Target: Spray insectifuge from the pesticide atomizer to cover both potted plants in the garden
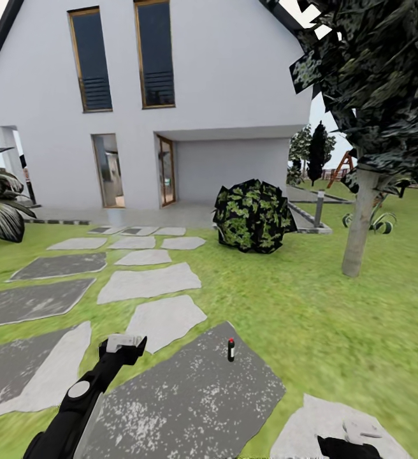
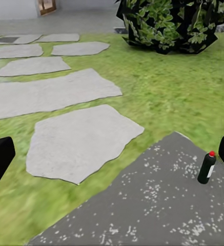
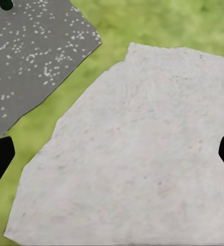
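Standing upright on the dark paving slab [image 1: 190, 395] at about three o'clock from the left gripper [image 1: 125, 347], the spray bottle [image 1: 230, 350] waits untouched. Both sets of jaws look spread wide and empty, the right gripper [image 1: 360, 431] low at five o'clock, ready for a reach.
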Motion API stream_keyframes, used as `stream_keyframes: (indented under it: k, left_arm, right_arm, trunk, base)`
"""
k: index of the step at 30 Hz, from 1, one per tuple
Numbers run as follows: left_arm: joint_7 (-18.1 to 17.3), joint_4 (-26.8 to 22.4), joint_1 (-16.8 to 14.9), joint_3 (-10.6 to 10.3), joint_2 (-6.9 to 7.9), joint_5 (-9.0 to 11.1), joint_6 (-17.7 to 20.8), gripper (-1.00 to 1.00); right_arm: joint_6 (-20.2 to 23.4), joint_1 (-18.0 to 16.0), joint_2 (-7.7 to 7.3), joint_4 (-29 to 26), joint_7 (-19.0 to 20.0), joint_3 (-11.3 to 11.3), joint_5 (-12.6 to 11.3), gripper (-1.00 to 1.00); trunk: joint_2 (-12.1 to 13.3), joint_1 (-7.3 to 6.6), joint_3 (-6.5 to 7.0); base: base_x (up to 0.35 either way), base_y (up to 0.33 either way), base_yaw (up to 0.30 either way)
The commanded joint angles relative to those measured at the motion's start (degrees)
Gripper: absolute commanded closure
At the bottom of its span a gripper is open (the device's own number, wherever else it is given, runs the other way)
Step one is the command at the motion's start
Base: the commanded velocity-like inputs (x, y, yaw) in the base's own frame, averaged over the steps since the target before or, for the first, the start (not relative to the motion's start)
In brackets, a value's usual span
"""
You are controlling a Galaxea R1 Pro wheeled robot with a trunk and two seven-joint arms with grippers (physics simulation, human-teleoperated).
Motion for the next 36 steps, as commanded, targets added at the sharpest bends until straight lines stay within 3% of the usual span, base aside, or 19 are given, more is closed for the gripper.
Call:
stream_keyframes:
  k: [1,12,36]
  left_arm:
    - [-0.39,-0.12,-0.01,0.15,-0.05,-0.46,0.27,-1.0]
    - [-0.39,-0.13,-0.01,0.03,-0.08,-0.46,0.26,-1.0]
    - [-0.39,-0.12,-0.01,0.12,-0.08,-0.46,0.26,-1.0]
  right_arm:
    - [0.27,-0.04,-0.01,-0.06,0.02,-0.03,-0.37,-1.0]
    - [3.85,-0.04,-0.02,-0.06,0.02,-0.11,-0.37,-1.0]
    - [4.05,-0.04,0.05,-0.06,0.02,-0.12,-0.37,-1.0]
  trunk:
    - [-0.03,-0.01,-0.13]
    - [-0.03,-0.01,-0.83]
    - [-0.03,-0.01,-2.22]
  base:
    - [0.002,0.005,-0.224]
    - [0.0,0.218,-0.23]
    - [0.0,0.315,-0.243]
